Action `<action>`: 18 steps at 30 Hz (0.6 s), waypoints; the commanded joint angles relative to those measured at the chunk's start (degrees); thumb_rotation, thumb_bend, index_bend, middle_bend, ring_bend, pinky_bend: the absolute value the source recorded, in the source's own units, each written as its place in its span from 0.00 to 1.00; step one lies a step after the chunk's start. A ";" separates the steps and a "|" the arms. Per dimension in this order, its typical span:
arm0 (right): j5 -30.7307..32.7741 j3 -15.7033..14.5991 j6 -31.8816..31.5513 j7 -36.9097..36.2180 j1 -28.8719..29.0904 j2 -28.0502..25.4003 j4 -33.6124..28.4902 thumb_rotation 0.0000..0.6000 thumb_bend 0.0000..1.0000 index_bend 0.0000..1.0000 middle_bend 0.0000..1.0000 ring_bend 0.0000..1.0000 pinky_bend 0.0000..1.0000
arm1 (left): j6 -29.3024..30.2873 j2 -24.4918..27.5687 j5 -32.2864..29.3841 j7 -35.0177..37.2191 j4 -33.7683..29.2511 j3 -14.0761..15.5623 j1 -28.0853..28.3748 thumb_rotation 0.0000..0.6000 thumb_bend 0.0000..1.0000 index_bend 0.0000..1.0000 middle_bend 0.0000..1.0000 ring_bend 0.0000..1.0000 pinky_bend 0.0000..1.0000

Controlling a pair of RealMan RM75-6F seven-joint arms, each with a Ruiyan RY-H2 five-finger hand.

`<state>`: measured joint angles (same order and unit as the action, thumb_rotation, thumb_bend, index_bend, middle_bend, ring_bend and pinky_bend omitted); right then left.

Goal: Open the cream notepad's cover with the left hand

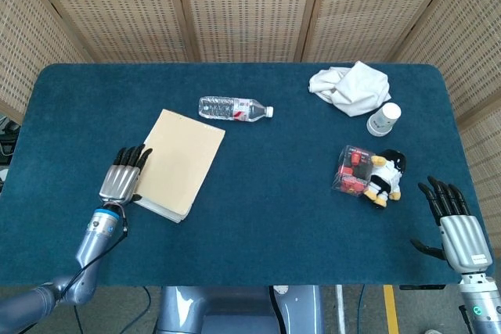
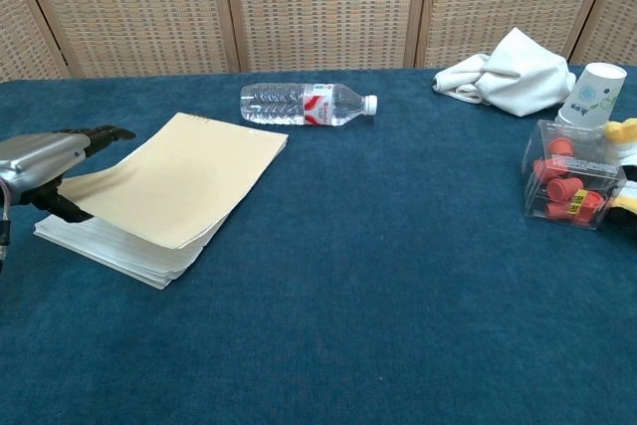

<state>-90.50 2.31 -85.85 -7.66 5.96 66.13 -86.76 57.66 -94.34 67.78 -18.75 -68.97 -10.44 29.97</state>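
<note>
The cream notepad (image 1: 178,160) lies on the left half of the blue table. Its cover (image 2: 184,181) is raised along the left edge, and the white pages (image 2: 109,241) show beneath it. My left hand (image 1: 121,181) holds that raised edge; in the chest view the left hand (image 2: 50,161) has its fingers over the cover and its thumb under it. My right hand (image 1: 458,228) hovers over the table's near right corner, fingers spread, holding nothing.
A plastic water bottle (image 1: 233,107) lies just beyond the notepad. On the right are a white cloth (image 1: 350,86), a paper cup (image 1: 383,119), a clear box of red pieces (image 1: 354,170) and a small plush toy (image 1: 385,177).
</note>
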 commanded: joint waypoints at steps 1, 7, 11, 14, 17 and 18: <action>0.01 0.00 0.00 -0.10 -0.01 -0.03 0.01 1.00 0.00 0.01 0.00 0.00 0.00 | -0.76 -1.21 -0.57 0.75 1.43 0.42 0.60 1.00 0.48 0.00 0.00 0.00 0.00; 0.22 0.07 0.22 -0.44 0.07 -0.07 0.11 1.00 0.00 0.01 0.00 0.00 0.00 | -0.30 -1.36 -0.90 0.02 1.59 0.27 1.11 1.00 0.48 0.00 0.00 0.00 0.00; 0.30 0.11 0.24 -0.75 0.08 -0.14 0.16 1.00 0.00 0.01 0.00 0.00 0.00 | 0.27 -1.48 -1.16 -0.61 1.28 0.07 1.43 1.00 0.48 0.00 0.00 0.00 0.00; 0.39 0.12 0.36 -0.94 0.11 -0.16 0.17 1.00 0.00 0.01 0.00 0.00 0.00 | 1.44 -1.79 -0.16 0.36 1.23 -0.01 1.55 1.00 0.48 0.07 0.00 0.00 0.00; 0.42 0.11 0.47 -0.97 0.15 -0.15 0.18 1.00 0.00 0.01 0.00 0.00 0.00 | 2.73 -2.08 1.28 1.67 1.36 0.25 1.51 1.00 0.49 0.30 0.00 0.00 0.00; 0.41 0.09 0.50 -0.99 0.16 -0.15 0.19 1.00 0.00 0.01 0.00 0.00 0.00 | 2.91 -2.05 1.58 1.91 1.31 0.41 1.48 1.00 0.49 0.33 0.00 0.00 0.00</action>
<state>-90.09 2.41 -85.36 -8.65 6.12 65.98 -86.58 60.32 -96.30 69.05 -17.15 -67.66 -10.20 31.47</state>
